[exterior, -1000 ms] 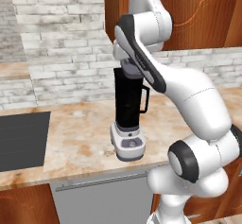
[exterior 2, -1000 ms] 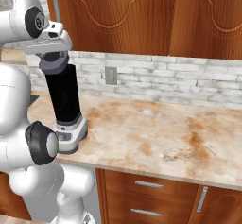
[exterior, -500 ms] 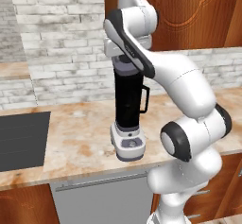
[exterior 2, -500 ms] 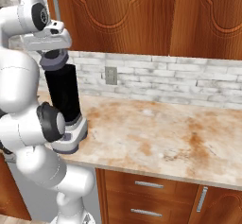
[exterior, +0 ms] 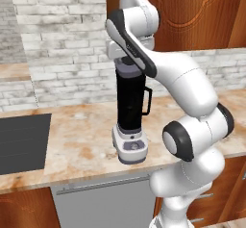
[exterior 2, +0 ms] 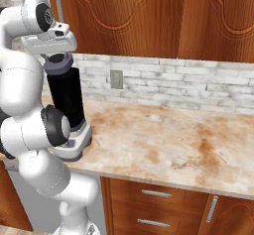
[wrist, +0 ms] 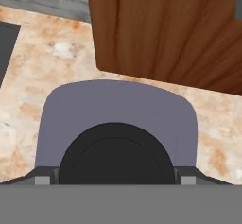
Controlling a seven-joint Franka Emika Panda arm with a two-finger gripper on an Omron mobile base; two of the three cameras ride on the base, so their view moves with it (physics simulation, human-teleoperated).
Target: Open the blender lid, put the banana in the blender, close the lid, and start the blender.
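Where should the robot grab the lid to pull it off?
Probably by the round dark knob in its middle, coming straight down from above. The lid hangs off-centre at the top of the blender, not seated, with its knob between the fingers. The gripper holds it with jaws closed on the knob, one dark tip showing at each side.

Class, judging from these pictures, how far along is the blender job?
Done: the blender lid is off the blender. In hand: the lid, with the claw clamped on its knob. Left: close up, turn the dial.
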